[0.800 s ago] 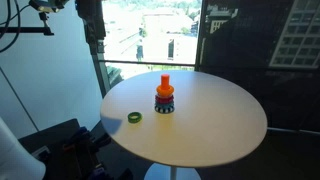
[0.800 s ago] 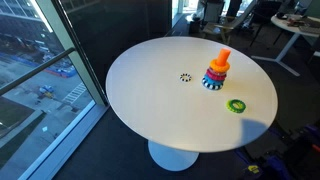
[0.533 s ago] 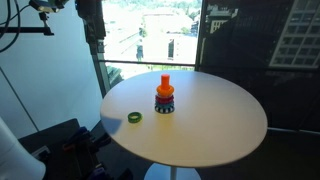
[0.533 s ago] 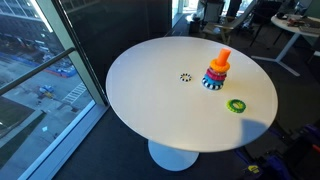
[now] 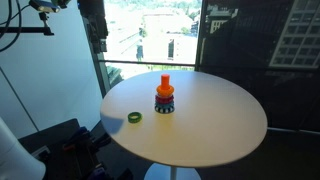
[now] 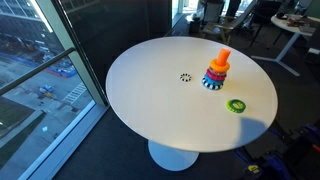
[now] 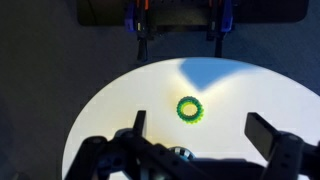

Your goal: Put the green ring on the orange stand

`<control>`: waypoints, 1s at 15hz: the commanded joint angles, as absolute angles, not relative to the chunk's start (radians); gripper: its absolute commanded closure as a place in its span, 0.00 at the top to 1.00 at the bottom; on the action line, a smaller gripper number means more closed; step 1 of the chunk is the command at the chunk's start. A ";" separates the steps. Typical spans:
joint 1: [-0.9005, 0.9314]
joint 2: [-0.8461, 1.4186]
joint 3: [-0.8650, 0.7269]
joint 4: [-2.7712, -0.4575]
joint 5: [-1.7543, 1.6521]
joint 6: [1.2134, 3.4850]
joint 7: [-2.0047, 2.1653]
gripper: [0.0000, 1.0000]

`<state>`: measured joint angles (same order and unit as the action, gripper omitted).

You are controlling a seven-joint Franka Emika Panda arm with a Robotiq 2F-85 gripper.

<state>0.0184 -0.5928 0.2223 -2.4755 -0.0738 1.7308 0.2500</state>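
The green ring (image 5: 134, 118) lies flat on the round white table (image 5: 220, 130), near its edge; it also shows in the exterior view (image 6: 236, 106). The orange stand (image 5: 165, 85) stands upright near the table's middle with several coloured rings stacked round its base, a short way from the green ring; it also shows in the exterior view (image 6: 222, 62). In the wrist view my gripper (image 7: 200, 130) is open and empty, high above the table, and the green ring (image 7: 190, 109) shows between the two fingers. The arm (image 5: 93, 25) hangs above the table's near edge.
A small black-and-white ring (image 6: 185, 77) sits on the table (image 6: 150, 110) beside the stand. Floor-to-ceiling windows (image 5: 150, 35) stand behind the table. Office desks (image 6: 285, 30) and dark equipment (image 5: 70, 145) are near the table's edge.
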 commanded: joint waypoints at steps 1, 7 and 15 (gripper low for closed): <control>0.026 -0.533 0.202 -2.410 -0.060 1.757 0.299 1.00; 0.025 -0.437 0.182 -2.352 -0.023 1.842 0.337 1.00; 0.019 -0.343 0.143 -2.414 0.041 2.080 0.363 1.00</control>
